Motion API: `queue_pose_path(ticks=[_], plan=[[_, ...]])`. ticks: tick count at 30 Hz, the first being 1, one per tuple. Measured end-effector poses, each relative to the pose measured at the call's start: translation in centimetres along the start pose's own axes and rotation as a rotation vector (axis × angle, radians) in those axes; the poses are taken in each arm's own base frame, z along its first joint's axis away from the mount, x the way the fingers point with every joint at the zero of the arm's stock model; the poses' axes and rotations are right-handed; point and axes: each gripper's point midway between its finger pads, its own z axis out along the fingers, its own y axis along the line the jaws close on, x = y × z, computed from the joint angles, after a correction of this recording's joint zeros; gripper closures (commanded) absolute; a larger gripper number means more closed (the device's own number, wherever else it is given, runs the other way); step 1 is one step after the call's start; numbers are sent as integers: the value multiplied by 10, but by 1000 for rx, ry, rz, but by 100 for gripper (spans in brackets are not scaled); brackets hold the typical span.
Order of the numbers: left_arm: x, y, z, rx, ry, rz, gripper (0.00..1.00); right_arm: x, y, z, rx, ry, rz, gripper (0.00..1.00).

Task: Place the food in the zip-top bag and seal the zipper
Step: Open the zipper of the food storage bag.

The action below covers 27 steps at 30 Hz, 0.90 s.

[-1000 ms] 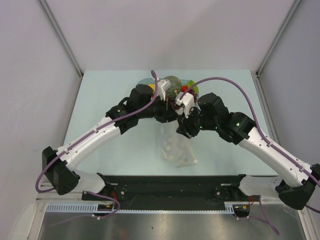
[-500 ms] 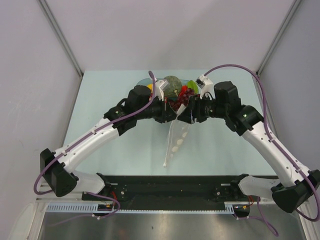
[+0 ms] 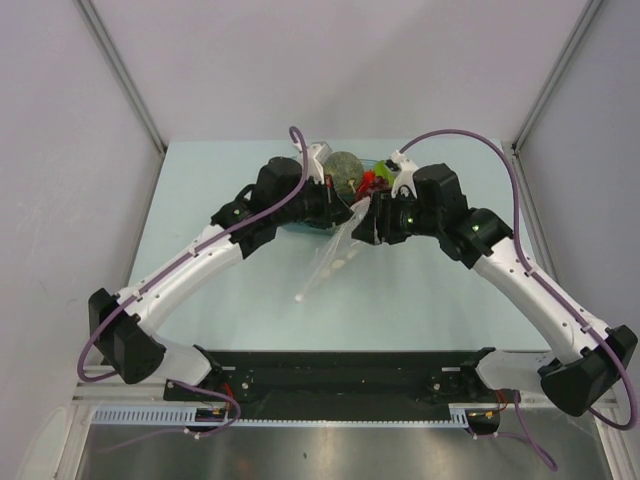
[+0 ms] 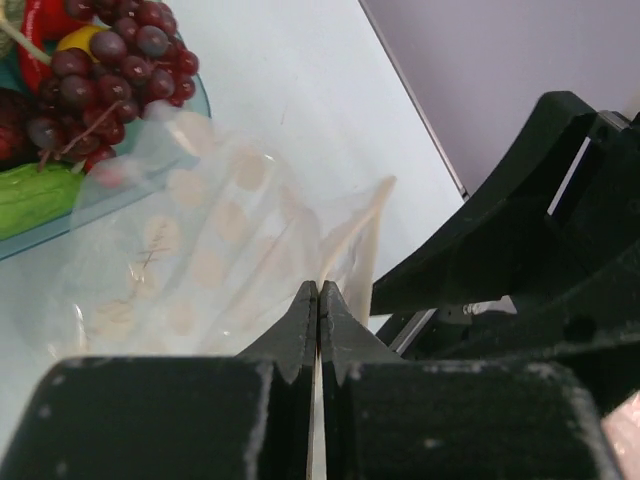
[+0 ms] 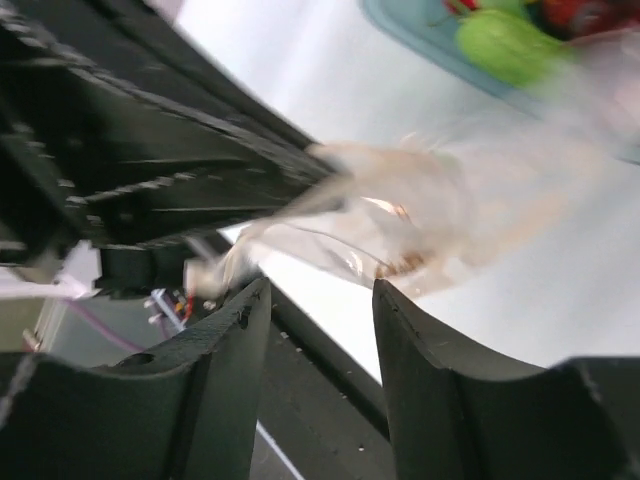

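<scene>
My left gripper [image 3: 347,214] [image 4: 318,298] is shut on the top edge of the zip-top bag [image 3: 329,262] [image 4: 205,262], a clear pouch with white dots. The bag hangs tilted, its lower end down to the left over the table. My right gripper [image 3: 368,223] [image 5: 320,288] is open, its fingers just under the bag's mouth edge [image 5: 400,225]. The grey-green ball [image 3: 345,165] and the dark red grapes [image 3: 373,183] [image 4: 105,70] lie in the blue bowl [image 3: 300,225] [image 4: 150,170] right behind the grippers. The zipper strip is too blurred to make out.
The bowl also holds a green piece [image 4: 30,195] [image 5: 505,40] and a red and yellow piece [image 4: 40,30]. Both arms meet closely in front of the bowl. The black rail [image 3: 340,365] runs along the near table edge.
The bag already hung over the table a second ago; now its lower end has swung left. Both grippers have moved back toward the bowl.
</scene>
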Motion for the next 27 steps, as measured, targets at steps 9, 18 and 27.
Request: queue_pose_path(ticks=[9,18,27], plan=[[-24,21,-4,-40,-65,-99,100,-11,-18,-7,47,-16,40,23],[-27,19,-3,-42,-81,-128,100,-10,28,1,-67,-2,-49,23],[-28,20,-3,-46,-84,-147,100,-22,12,20,56,-48,-99,61]])
